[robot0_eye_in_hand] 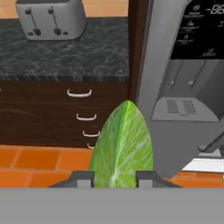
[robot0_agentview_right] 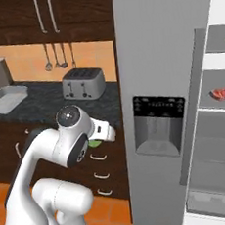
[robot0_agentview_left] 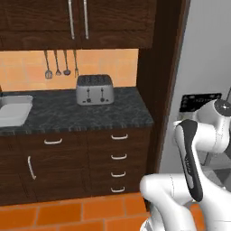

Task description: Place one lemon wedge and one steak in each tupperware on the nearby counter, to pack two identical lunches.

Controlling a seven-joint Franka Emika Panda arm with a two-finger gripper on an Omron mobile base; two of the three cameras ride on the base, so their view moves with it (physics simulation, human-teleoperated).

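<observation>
- A light-grey tupperware lies at the far left end of the speckled surface; in the right base view the same tray sits at the left edge, with a tall grey box just behind it.
- A silver toaster stands near the middle of the surface, against the orange tiled wall, under a row of hanging utensils.
- Below the surface are dark brown drawers with curved silver handles.
- The pincer is narrowed onto a green lemon wedge, pointed end away from the hand; the wedge hangs over the orange floor in front of the drawers, beside the fridge door.
- At the right, on a shelf of the open fridge, lies a red steak.
</observation>
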